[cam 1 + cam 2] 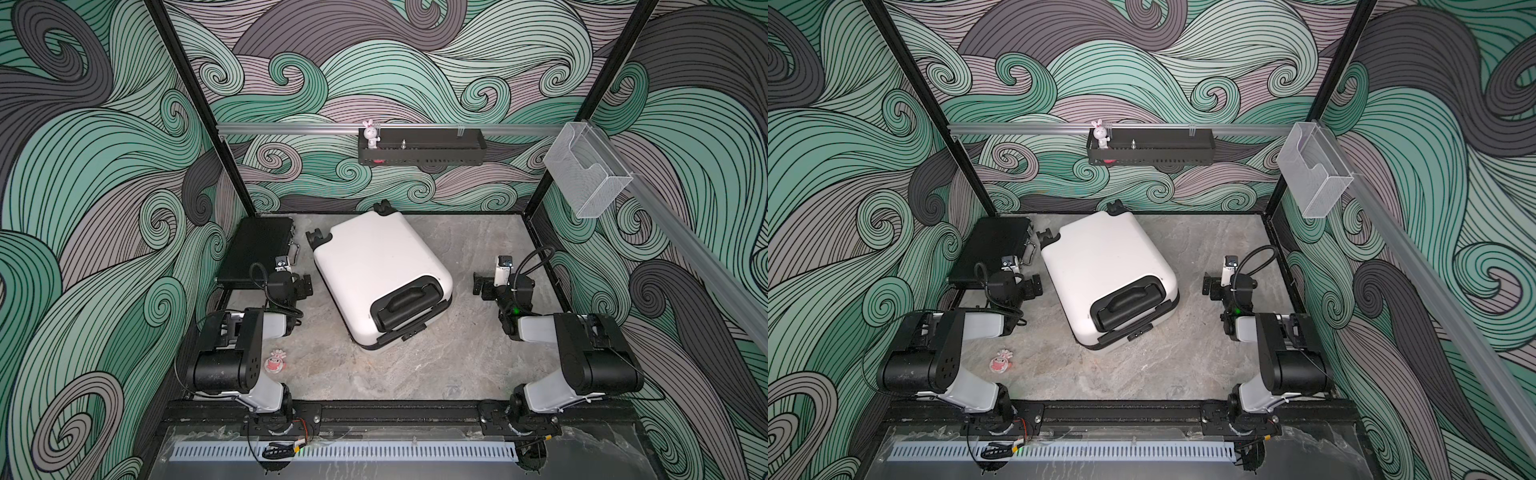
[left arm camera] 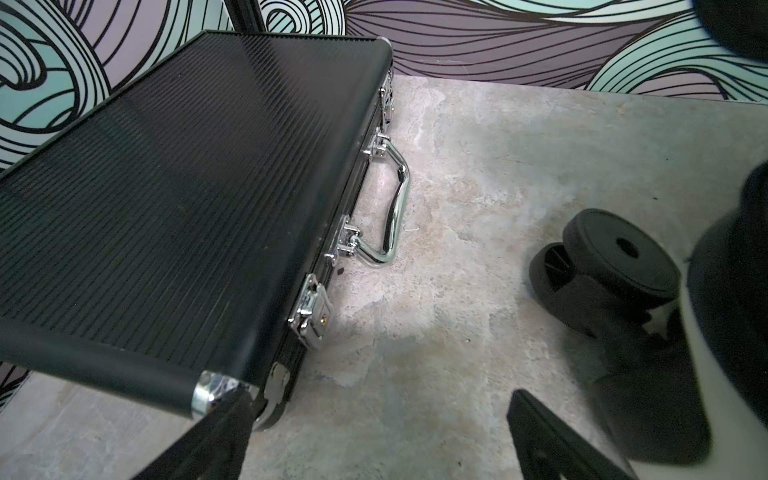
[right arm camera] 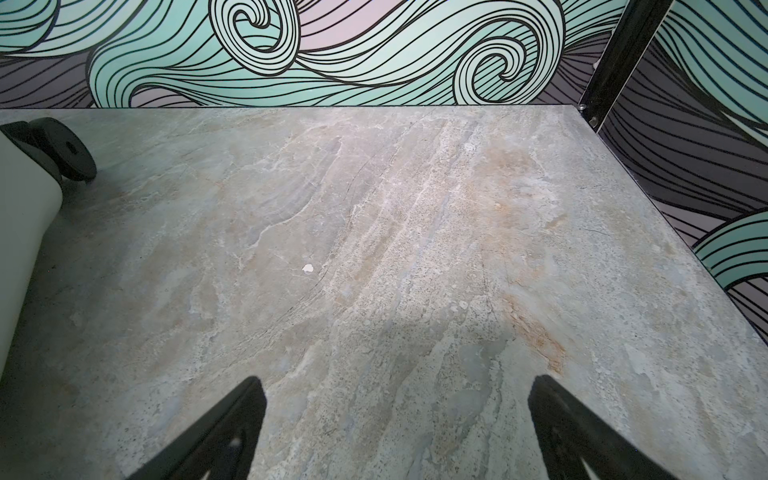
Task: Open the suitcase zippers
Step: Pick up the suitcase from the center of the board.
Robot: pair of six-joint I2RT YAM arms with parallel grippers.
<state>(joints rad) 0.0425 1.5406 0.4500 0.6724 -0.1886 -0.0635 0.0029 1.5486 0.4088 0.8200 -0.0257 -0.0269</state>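
While the left end effector (image 1: pixel 306 284) and right end effector (image 1: pixel 478 285) hover spread wide and empty on either side, the white suitcase (image 1: pixel 374 266) lies flat and closed mid-counter (image 1: pixel 419 374), towards its far edge

- White suitcase (image 1: pixel 374 266): one.
- Black briefcase (image 1: pixel 255 249): one.
- Rabbit figurine (image 1: pixel 370 134): one.
- Pink toy (image 1: pixel 275 360): one.
- Clear wall holder (image 1: pixel 586 174): one.
- Black wall tray (image 1: pixel 419 147): one.
- Left pincer (image 1: pixel 306 284), right pincer (image 1: pixel 478 284): two.

No legible text, brand, number or sign anywhere. Pink round trinket (image 1: pixel 276 360) at 8 o'clock on the table (image 1: pixel 415 365): markings too small to read. Dark mark on the left wrist camera (image 1: pixel 281 262), 9 o'clock: unreadable.
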